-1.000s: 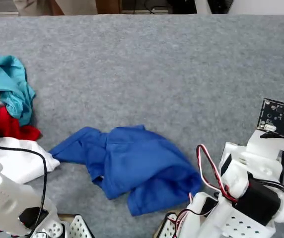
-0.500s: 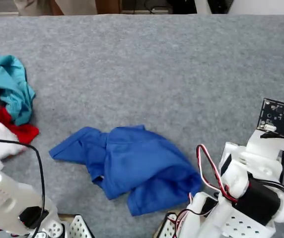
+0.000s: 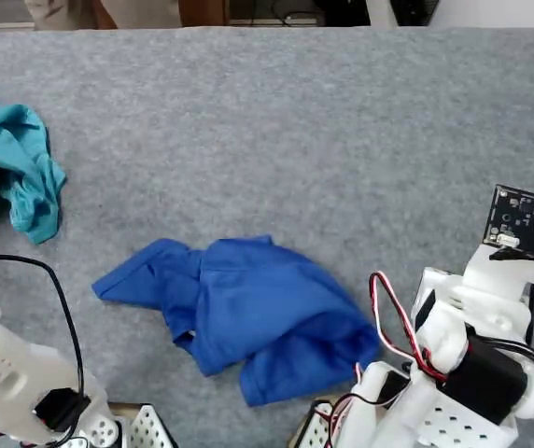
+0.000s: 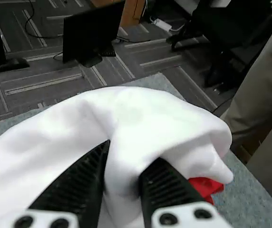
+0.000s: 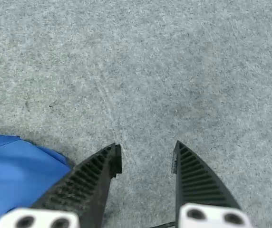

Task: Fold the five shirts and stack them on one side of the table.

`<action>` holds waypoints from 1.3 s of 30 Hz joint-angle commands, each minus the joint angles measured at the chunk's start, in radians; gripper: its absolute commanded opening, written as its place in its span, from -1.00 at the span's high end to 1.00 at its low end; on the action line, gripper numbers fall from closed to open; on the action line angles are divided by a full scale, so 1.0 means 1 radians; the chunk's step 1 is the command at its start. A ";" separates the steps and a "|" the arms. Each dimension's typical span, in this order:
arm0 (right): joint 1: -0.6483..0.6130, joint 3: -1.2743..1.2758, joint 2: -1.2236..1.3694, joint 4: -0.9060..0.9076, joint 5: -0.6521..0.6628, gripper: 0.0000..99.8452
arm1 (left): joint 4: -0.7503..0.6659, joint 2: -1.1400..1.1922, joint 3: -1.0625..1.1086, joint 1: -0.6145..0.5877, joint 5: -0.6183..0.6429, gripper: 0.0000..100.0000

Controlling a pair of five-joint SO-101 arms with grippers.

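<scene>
A crumpled blue shirt (image 3: pixel 248 317) lies on the grey table (image 3: pixel 323 140) near the front middle. A teal shirt (image 3: pixel 20 168) is bunched at the left edge. In the left wrist view my left gripper (image 4: pixel 126 156) is shut on a fold of a white shirt (image 4: pixel 126 118), and a scrap of a red shirt (image 4: pixel 205 187) peeks out beneath it. My right gripper (image 5: pixel 145 154) hangs open over bare table, with the blue shirt's edge (image 5: pixel 17 175) just beside one finger. The right arm (image 3: pixel 463 364) stands at the front right.
The left arm's body (image 3: pixel 15 392) and its black cable (image 3: pixel 66 317) sit at the front left corner. Past the white shirt, the left wrist view shows the table's edge (image 4: pixel 250 175) and the room's floor (image 4: pixel 41 76) below.
The white and red shirts have gone up and to the left, almost wholly out of the high view, lifted by the left arm. The blue shirt and the right arm have stayed put.
</scene>
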 commanded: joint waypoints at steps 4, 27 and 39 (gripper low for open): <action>0.008 -0.041 0.018 0.003 -0.003 0.61 | -0.190 0.067 0.083 0.020 0.011 0.96; -0.082 -0.041 0.019 0.014 0.000 0.61 | 0.069 0.185 0.146 0.021 0.011 0.34; -0.150 -0.051 0.038 0.106 0.126 0.61 | 0.736 0.130 -0.408 0.149 -0.044 0.35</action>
